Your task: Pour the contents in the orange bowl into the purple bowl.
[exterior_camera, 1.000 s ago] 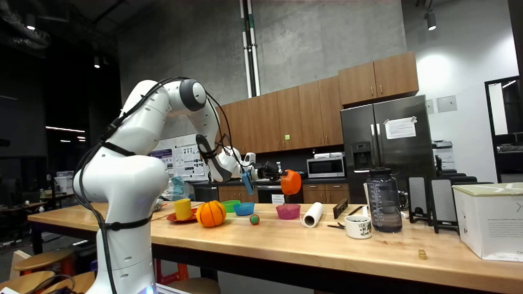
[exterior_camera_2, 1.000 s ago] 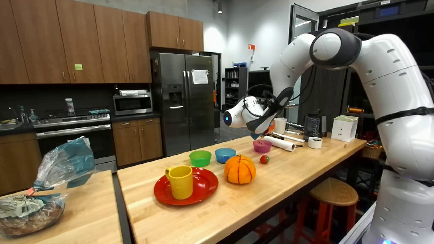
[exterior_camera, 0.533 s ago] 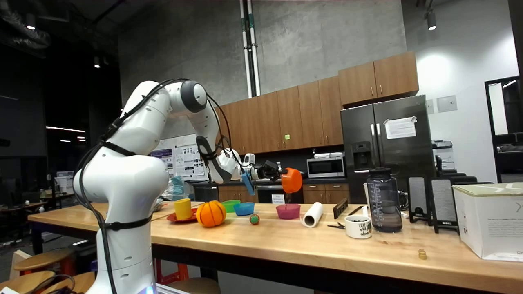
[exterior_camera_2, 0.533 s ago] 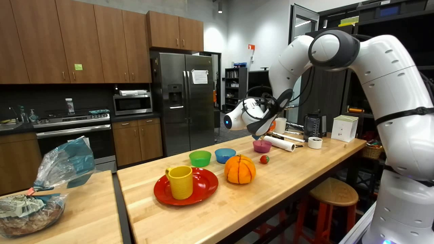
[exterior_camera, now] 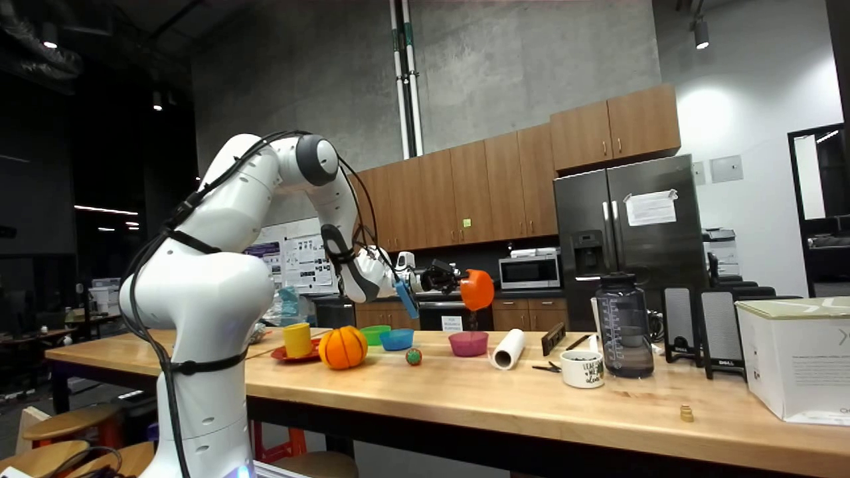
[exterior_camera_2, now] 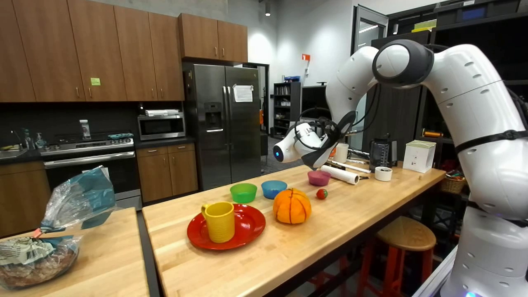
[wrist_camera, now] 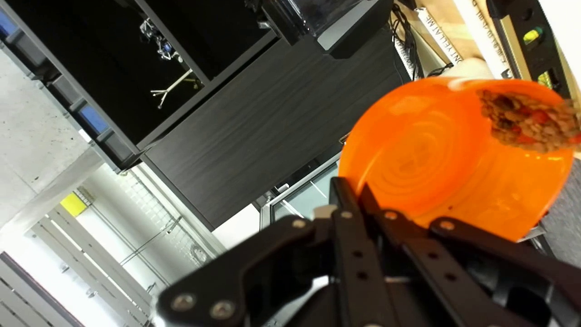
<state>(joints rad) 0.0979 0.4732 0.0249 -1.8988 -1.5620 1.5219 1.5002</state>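
My gripper [wrist_camera: 356,190] is shut on the rim of the orange bowl [wrist_camera: 417,159], one finger inside and one outside. The orange bowl is tipped steeply onto its side. Brown pellets with red bits [wrist_camera: 531,120] sit at its low edge and spill over it in the wrist view. In an exterior view the orange bowl [exterior_camera: 477,290] hangs above the purple bowl [exterior_camera: 469,344], with a faint falling stream between them. The purple bowl [exterior_camera_2: 319,178] stands upright on the table; its inside is hard to see. It is out of the wrist view.
A white paper roll [exterior_camera: 508,349] lies right beside the purple bowl. A blue bowl [exterior_camera_2: 274,189], a green bowl [exterior_camera_2: 243,193], a pumpkin-like ball [exterior_camera_2: 292,206] and a small strawberry-like ball [exterior_camera_2: 321,194] stand nearby. A yellow mug [exterior_camera_2: 220,222] is on a red plate [exterior_camera_2: 251,233].
The orange bowl has moved slightly up and to the right in an exterior view and has tipped further. The wrist has turned a little. Pellets are falling toward the purple bowl.
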